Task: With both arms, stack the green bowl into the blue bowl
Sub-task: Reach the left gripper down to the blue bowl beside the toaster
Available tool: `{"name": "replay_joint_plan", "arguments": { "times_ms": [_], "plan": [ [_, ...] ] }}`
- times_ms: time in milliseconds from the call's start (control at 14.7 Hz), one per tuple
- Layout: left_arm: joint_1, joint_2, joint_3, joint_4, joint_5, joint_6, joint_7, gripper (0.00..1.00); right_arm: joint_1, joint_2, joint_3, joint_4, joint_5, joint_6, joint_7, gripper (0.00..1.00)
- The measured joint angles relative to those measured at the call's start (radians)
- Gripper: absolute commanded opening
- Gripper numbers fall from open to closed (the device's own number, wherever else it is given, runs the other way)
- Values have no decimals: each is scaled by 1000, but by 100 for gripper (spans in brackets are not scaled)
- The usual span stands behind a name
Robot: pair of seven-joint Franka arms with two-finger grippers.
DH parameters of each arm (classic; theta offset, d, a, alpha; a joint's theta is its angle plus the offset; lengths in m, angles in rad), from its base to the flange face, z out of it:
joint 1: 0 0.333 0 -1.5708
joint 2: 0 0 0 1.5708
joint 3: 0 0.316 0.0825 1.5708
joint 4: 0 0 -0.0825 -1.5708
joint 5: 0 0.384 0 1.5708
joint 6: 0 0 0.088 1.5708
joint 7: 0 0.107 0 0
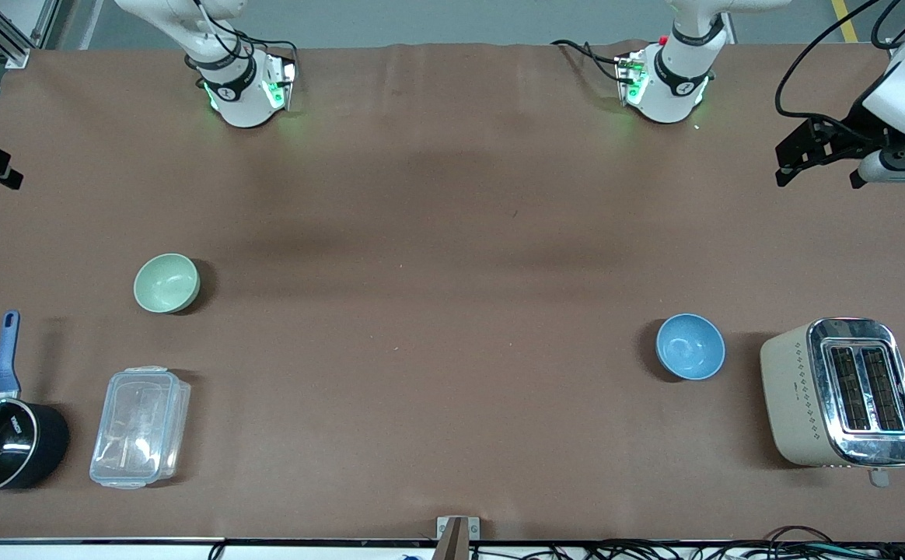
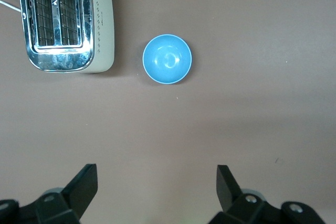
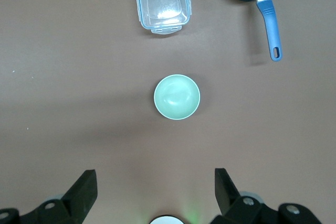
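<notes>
The green bowl (image 1: pixel 166 283) stands upright and empty on the brown table toward the right arm's end; it also shows in the right wrist view (image 3: pixel 177 97). The blue bowl (image 1: pixel 690 346) stands upright and empty toward the left arm's end, beside the toaster; it also shows in the left wrist view (image 2: pixel 167 59). My right gripper (image 3: pixel 155 177) is open and empty, high over bare table between its base and the green bowl. My left gripper (image 2: pixel 156 174) is open and empty, high over bare table short of the blue bowl. The bowls are far apart.
A cream and chrome toaster (image 1: pixel 841 393) stands beside the blue bowl. A clear plastic lidded box (image 1: pixel 140 426) and a black saucepan with a blue handle (image 1: pixel 3 435) lie nearer the front camera than the green bowl. The arm bases (image 1: pixel 246 85) (image 1: pixel 666 82) stand at the table's top edge.
</notes>
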State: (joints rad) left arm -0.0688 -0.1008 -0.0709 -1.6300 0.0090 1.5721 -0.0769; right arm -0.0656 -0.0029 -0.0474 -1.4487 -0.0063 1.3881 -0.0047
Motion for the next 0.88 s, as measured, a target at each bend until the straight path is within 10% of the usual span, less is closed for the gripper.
{"name": "replay_joint_plan", "arguments": {
  "times_ms": [408,884],
  "plan": [
    [2,30,3,-3,13,7,1,100,0,-19,-8,-63,0,76,-44,98],
    [35,344,8,-28,60,314,5,100,0,-21,-14,-94,0,112,-47,98]
  ]
}}
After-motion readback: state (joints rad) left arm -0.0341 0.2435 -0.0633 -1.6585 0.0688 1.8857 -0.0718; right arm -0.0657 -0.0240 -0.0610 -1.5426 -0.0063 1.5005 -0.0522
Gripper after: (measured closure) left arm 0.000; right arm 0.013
